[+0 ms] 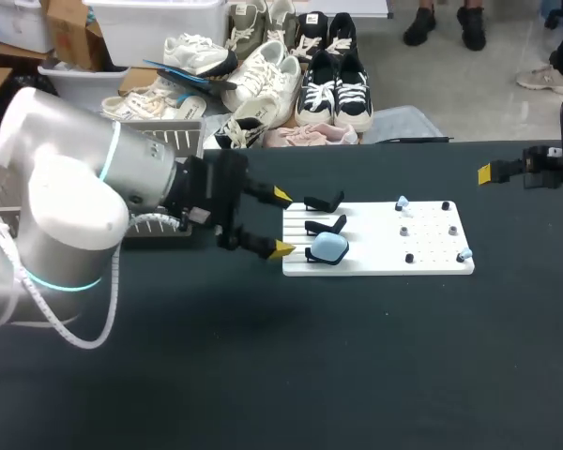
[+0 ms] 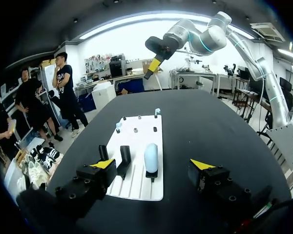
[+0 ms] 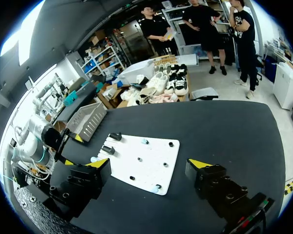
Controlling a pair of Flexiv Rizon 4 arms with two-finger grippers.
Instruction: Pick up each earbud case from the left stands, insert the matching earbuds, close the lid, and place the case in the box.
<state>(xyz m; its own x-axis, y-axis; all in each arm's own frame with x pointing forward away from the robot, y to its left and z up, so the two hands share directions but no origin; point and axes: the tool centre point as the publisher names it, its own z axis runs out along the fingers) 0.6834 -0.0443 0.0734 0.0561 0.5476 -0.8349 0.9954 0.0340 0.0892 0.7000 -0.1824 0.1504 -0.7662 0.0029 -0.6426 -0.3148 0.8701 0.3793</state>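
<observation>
**Head view.** A white board (image 1: 432, 246) lies on the black worktop (image 1: 357, 375). Black stands (image 1: 325, 202) sit in a row along the board's left end. The pale blue case (image 1: 330, 247) rests, lid shut, on the stand at the board's near left corner. Two pale blue earbuds (image 1: 402, 202) stand on pegs, one by the board's far edge and one at its near right corner. The left arm (image 1: 75, 216) comes in from the left. The left jaws stand wide just off the board's left edge, and their yellow fingertips (image 1: 281, 195) hold nothing. The nearer tip is just beside the case. The box (image 1: 174, 141) sits well left of the board, behind the arm. The right arm (image 1: 549, 169) hangs well off the board's far right corner.

**Left wrist view.** The left jaws gape wide over the board's (image 2: 136, 183) stand end. The case (image 2: 151, 157) stands upright on its stand ahead of them, in line with the gap and apart from both fingertips (image 2: 102, 164). The other stands (image 2: 124, 158) are beside the case. The earbuds (image 2: 157, 111) are at the board's far end. The right arm (image 2: 195, 36) hangs above the worktop (image 2: 210, 122) beyond the board.

**Right wrist view.** The right jaws are wide and hold nothing, with fingertips (image 3: 200, 163) off the board's (image 3: 151, 156) peg end. The earbuds (image 3: 144, 141) sit on this end. The stands (image 3: 115, 136) and the case (image 3: 94, 159) are at the board's far end, next to the left arm (image 3: 36, 136). The box (image 3: 88, 122) lies beyond that end.
</observation>
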